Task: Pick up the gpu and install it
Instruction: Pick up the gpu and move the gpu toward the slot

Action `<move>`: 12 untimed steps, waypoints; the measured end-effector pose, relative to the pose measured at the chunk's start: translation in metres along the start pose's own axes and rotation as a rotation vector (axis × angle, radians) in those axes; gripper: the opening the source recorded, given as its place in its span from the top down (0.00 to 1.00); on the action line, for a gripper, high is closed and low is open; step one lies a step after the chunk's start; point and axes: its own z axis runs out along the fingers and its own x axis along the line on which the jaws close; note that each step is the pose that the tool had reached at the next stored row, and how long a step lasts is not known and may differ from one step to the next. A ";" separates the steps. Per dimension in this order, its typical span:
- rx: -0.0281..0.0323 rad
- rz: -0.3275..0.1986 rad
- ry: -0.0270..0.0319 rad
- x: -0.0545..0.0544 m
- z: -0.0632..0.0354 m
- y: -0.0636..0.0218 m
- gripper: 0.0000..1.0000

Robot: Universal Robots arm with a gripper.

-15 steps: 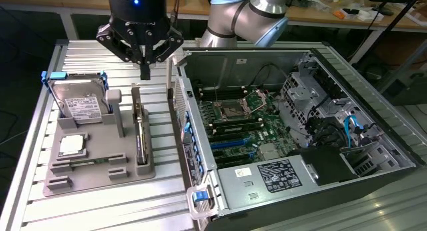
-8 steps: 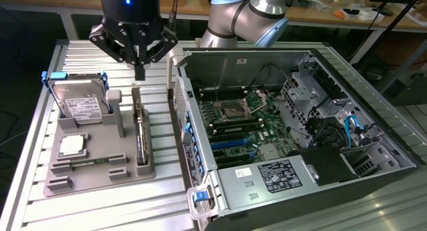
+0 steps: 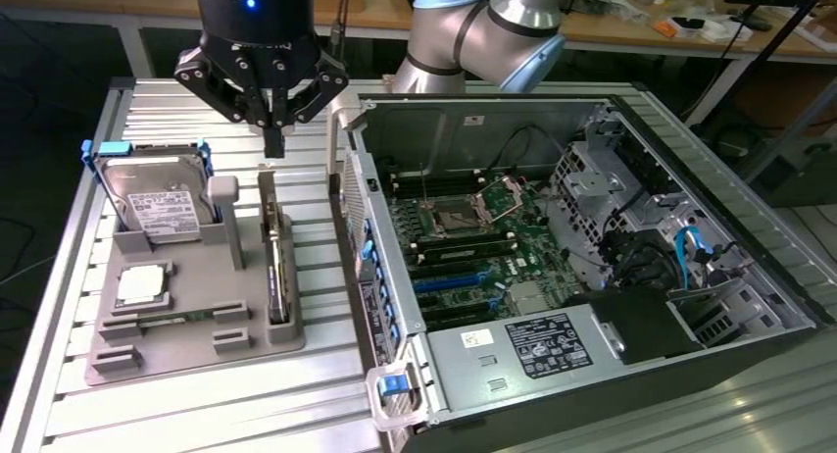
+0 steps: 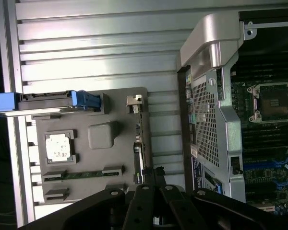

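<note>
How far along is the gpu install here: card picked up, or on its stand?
Done: nothing visible so far; the gpu stands edge-on in the grey holder. In hand: the gripper, fingers shut and empty, hangs just above one end of the card. Left: lifting it and seating it; the blue slots on the board inside the open computer case are bare.

Grey fixture (image 3: 183, 365), blue-framed silver hard drive (image 3: 157, 203), black pincer (image 3: 273, 147), dark gpu (image 3: 276, 267), green motherboard (image 3: 484, 242).

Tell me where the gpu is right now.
In the exterior view's left half, the gpu stands on edge in the gray holder, between the hard drive and the open computer case, with the gripper above its far end.
</note>
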 end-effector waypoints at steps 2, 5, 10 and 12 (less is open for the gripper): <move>0.0000 0.000 0.0000 0.000 0.0000 0.0000 0.89; -0.0002 -0.004 0.0001 0.000 0.0000 0.0000 0.89; -0.0011 -0.046 0.0021 0.000 0.0002 0.0000 0.89; -0.0018 -0.076 0.0037 0.000 0.0004 0.0000 0.89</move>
